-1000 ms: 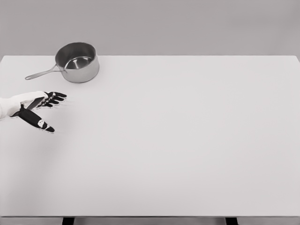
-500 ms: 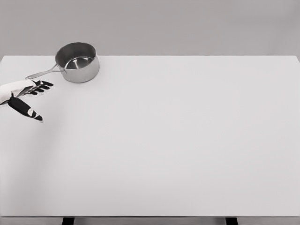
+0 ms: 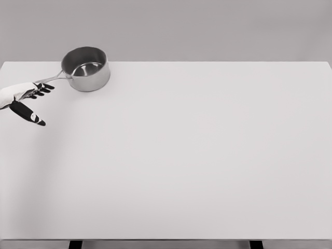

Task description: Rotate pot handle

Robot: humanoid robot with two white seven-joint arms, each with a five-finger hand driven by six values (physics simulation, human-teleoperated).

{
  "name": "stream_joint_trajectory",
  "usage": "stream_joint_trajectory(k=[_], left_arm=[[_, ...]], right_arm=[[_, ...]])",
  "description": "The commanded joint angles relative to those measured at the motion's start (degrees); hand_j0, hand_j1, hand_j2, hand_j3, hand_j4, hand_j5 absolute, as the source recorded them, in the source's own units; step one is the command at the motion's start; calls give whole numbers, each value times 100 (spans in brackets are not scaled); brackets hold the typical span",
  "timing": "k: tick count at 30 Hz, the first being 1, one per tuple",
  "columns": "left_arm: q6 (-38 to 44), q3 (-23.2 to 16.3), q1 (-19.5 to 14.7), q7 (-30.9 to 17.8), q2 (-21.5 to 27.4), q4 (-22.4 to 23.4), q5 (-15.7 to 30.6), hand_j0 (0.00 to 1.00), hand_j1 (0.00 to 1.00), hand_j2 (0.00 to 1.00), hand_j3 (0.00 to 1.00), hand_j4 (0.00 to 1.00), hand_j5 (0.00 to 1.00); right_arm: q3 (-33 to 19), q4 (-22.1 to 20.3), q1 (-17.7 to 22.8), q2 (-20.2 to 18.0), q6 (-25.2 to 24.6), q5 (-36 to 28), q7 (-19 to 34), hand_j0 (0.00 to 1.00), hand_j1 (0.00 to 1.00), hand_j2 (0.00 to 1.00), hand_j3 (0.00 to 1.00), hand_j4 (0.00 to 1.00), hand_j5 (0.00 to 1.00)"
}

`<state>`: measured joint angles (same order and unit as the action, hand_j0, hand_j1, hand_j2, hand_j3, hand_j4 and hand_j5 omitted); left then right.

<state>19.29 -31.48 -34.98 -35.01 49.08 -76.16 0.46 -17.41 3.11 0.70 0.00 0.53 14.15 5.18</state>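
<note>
A steel pot (image 3: 85,68) stands at the far left of the white table (image 3: 197,155), near its back edge. Its thin handle (image 3: 53,78) points left and slightly toward me. My left hand (image 3: 37,102) comes in from the left edge, fingers spread and thumb stretched down, holding nothing. The fingertips (image 3: 45,88) lie at the outer end of the handle, covering its tip; whether they touch it I cannot tell. The right arm is out of view.
The table's back edge runs just behind the pot, and its left edge lies close to the hand. Two dark table legs (image 3: 75,244) show under the front edge.
My left hand has moved up and to the left, from open table below the handle to the handle's outer end. The pot has not moved.
</note>
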Motion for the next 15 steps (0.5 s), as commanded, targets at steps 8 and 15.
stream_joint_trajectory(k=[8,15], left_arm=[[-13,1,-141,1,-162,391,-363,100,100,100,100,100,100],[-22,1,-352,1,-408,840,-697,100,100,100,100,100,100]], right_arm=[[1,6,0,0,0,0,1,100,100,100,100,100,100],[1,5,0,0,0,0,1,100,100,100,100,100,100]])
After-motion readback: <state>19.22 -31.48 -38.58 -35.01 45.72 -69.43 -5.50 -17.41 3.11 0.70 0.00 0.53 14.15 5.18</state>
